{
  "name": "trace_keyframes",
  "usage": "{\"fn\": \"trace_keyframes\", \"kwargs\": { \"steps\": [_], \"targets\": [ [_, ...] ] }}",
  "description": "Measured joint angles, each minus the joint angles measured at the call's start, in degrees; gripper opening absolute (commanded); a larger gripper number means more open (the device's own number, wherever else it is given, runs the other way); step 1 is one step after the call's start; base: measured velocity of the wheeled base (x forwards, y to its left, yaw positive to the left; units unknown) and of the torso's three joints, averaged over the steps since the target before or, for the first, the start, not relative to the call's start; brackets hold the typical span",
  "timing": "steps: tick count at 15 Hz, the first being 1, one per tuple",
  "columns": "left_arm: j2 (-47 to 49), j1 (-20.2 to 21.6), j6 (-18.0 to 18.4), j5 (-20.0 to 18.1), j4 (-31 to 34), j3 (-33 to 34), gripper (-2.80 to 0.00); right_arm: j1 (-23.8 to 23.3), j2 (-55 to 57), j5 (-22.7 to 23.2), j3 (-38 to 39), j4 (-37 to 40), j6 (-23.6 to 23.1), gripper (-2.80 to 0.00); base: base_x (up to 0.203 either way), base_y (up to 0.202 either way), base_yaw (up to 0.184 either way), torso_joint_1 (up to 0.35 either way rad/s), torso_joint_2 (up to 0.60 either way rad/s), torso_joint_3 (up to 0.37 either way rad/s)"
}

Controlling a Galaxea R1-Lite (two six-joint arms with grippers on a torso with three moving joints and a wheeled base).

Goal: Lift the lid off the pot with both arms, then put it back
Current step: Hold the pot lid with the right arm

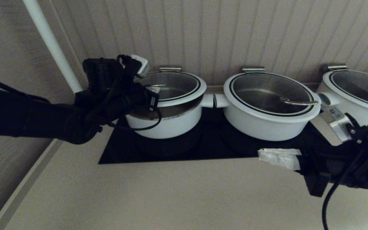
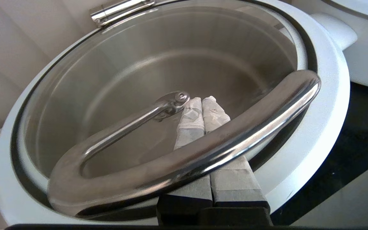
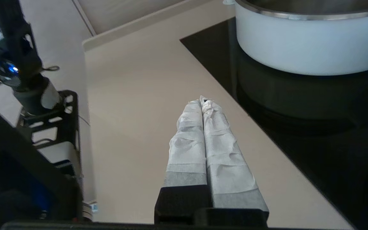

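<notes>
Beige bench (image 1: 158, 191): my left hand (image 2: 202, 99), fingers pressed together, hooked under lid (image 1: 184, 95) handle, apparently tilted off pot (image 1: 168, 123); right hand (image 3: 202, 99) closed empty, 4 o'clock.

The beige matte surface (image 1: 158, 191) carries a black glass cooktop panel (image 1: 209, 143) beside the right pincer (image 1: 262, 154).

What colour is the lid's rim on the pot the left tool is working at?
White, with a thin black ring inside it; the lid shows best in the left wrist view.
</notes>
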Motion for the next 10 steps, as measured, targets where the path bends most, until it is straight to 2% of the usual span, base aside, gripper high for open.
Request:
{"fn": "trace_keyframes", "kwargs": {
  "steps": [4, 7, 10],
  "targets": [
    [0.34, 0.02, 0.09, -0.07, -0.05, -0.47, -2.8, 0.57, 5.26, -0.78, -5.03, -1.68, -0.89, -2.8, 0.0, 0.0, 0.0, 0.0, 0.0, 0.0],
    [0.49, 0.02, 0.0, -0.1, -0.05, -0.5, -2.8, 1.65, 10.87, -3.9, -10.11, -7.69, -0.93, -2.8, 0.0, 0.0, 0.0, 0.0, 0.0, 0.0],
    [1.0, 0.02, -0.06, 0.03, -0.12, -0.63, -2.8, 3.95, 14.9, -5.95, -13.17, -9.3, -0.91, -2.8, 0.0, 0.0, 0.0, 0.0, 0.0, 0.0]
  ]
}}
